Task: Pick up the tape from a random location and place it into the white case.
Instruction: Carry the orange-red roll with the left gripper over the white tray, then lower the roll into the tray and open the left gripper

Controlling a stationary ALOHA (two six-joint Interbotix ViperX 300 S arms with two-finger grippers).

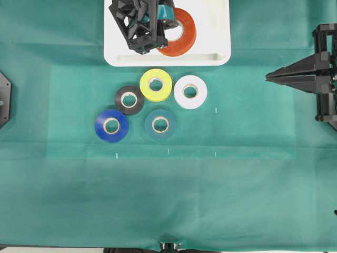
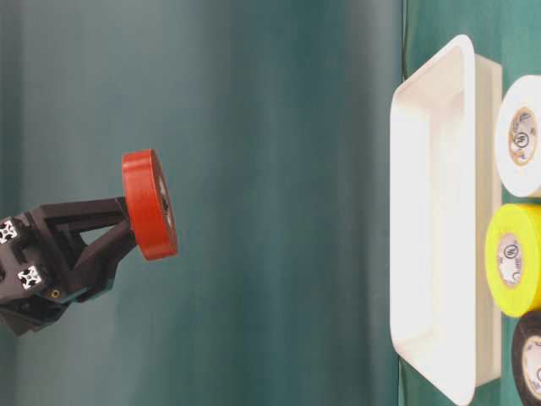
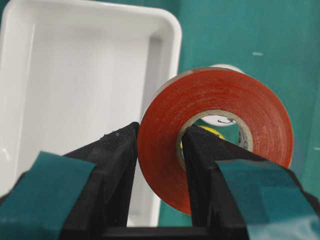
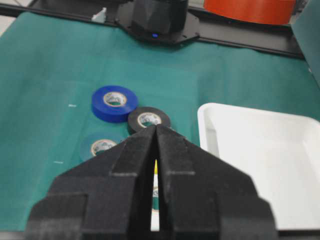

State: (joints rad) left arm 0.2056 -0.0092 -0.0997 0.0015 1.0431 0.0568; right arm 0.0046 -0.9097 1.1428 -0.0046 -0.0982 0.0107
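Observation:
The orange-red tape (image 1: 184,37) hangs in my left gripper (image 1: 166,23) above the white case (image 1: 168,59), over its middle. In the left wrist view one finger (image 3: 112,160) presses the roll's outer face and the other (image 3: 205,160) reaches through the core of the tape (image 3: 220,95), with the case (image 3: 75,100) below. The table-level view shows the tape (image 2: 148,203) held roughly flat, well above the case (image 2: 431,237). My right gripper (image 1: 269,77) is shut and empty, hovering at the right, away from the case. It also shows shut in the right wrist view (image 4: 156,129).
Several other rolls lie on the green cloth in front of the case: yellow (image 1: 156,84), white (image 1: 190,91), black (image 1: 129,99), blue (image 1: 111,125) and teal (image 1: 160,124). The right arm's base (image 1: 326,74) stands at the right edge.

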